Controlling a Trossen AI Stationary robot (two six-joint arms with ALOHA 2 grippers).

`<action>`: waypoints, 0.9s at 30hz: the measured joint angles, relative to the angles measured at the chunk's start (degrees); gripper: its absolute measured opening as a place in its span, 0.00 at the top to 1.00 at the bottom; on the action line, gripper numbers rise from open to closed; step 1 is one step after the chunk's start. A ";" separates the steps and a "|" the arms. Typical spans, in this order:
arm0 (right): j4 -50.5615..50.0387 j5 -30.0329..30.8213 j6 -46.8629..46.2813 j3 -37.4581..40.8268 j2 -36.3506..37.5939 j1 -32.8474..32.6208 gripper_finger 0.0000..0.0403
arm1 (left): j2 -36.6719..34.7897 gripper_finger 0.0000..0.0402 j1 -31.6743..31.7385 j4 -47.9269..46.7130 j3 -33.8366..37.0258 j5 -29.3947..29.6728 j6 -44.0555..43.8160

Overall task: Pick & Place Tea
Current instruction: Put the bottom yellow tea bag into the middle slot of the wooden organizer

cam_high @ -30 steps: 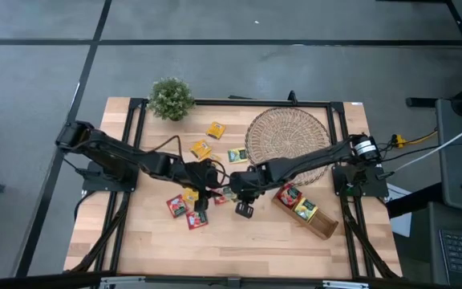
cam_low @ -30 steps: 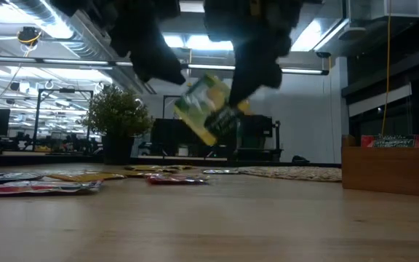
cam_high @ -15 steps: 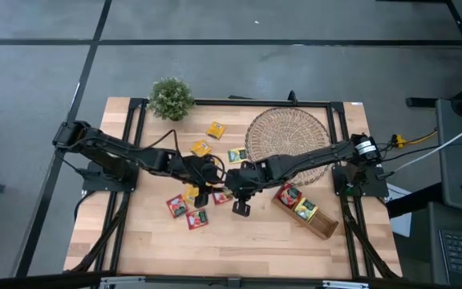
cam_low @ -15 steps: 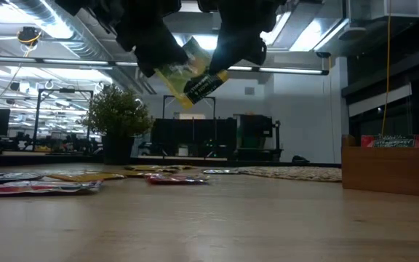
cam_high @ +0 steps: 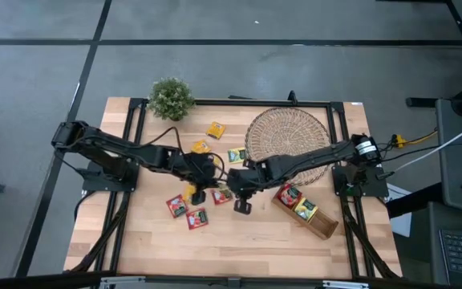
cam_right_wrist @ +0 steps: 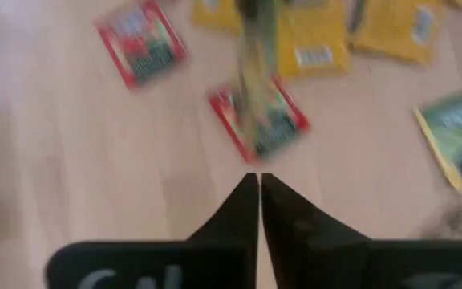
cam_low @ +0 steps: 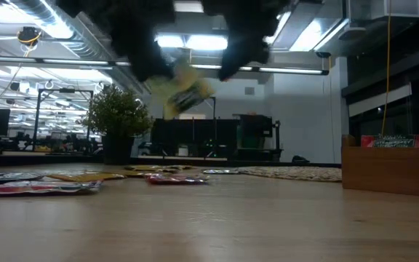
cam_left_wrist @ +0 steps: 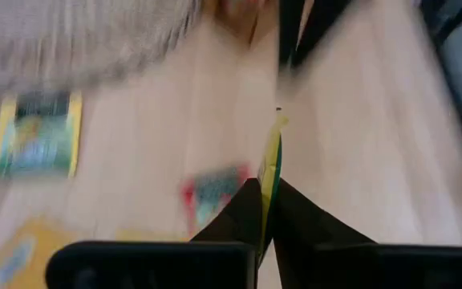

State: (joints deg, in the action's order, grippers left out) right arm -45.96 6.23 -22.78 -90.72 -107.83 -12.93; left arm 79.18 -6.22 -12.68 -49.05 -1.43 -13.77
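A yellow-green tea sachet (cam_low: 184, 91) hangs in the air above the table's middle, with my left gripper (cam_left_wrist: 268, 186) shut on it. My right gripper (cam_right_wrist: 260, 178) is shut and holds nothing. It stands just to the right of the sachet (cam_right_wrist: 255, 48), which shows blurred ahead of it. In the high view the two grippers meet at the table's middle, left (cam_high: 207, 173) and right (cam_high: 236, 188). Several more yellow, red and green sachets lie flat on the table, among them a red one (cam_high: 176, 206) and a green one (cam_high: 237, 155). My left gripper pinches one edge of the sachet (cam_left_wrist: 269, 210) between its two fingers, coming slanting down from the table's left. The sachet shows edge-on and sticks out past the fingertips. It is lifted clear of the table.
A round woven mat (cam_high: 288, 135) lies at the far right. A brown wooden tray (cam_high: 322, 225) with sachets in it stands at the near right. A small potted plant (cam_high: 171, 98) stands at the far left corner. Bare wood lies along the near edge.
The sachet, which hung below my right gripper a second ago, has gone up and toward my left gripper. My left gripper has taken hold of it and my right gripper has let go. My right gripper has risen a little.
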 joint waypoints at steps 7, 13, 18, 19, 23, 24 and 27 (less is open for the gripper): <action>-5.46 11.93 -2.33 0.03 4.46 -3.40 0.83 | -6.45 0.98 0.05 -7.63 -0.08 5.16 0.59; -8.34 22.34 -5.81 0.03 9.30 -6.02 0.75 | -13.97 0.98 0.00 -2.35 3.80 5.15 1.93; -8.45 25.49 -6.76 0.05 10.81 -6.57 0.70 | -20.68 0.98 -0.02 8.93 10.33 5.01 1.33; -8.25 25.63 -6.78 0.05 10.97 -6.57 0.70 | -21.71 0.98 -0.04 11.16 11.61 4.96 1.18; -7.21 25.84 -6.59 0.05 11.01 -6.57 0.67 | -25.77 0.98 -0.71 21.51 16.74 5.64 1.04; -6.62 26.17 -6.42 0.05 11.03 -6.57 0.67 | -26.63 0.98 -1.03 24.33 18.18 6.19 1.10; -3.09 27.18 -4.23 0.06 11.06 -6.43 0.65 | -28.23 0.97 -2.03 33.27 22.09 8.09 2.47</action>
State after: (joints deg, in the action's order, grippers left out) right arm -49.06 33.41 -27.00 -90.66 -96.77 -19.36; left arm 50.95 -8.25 20.59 -26.95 6.66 -11.30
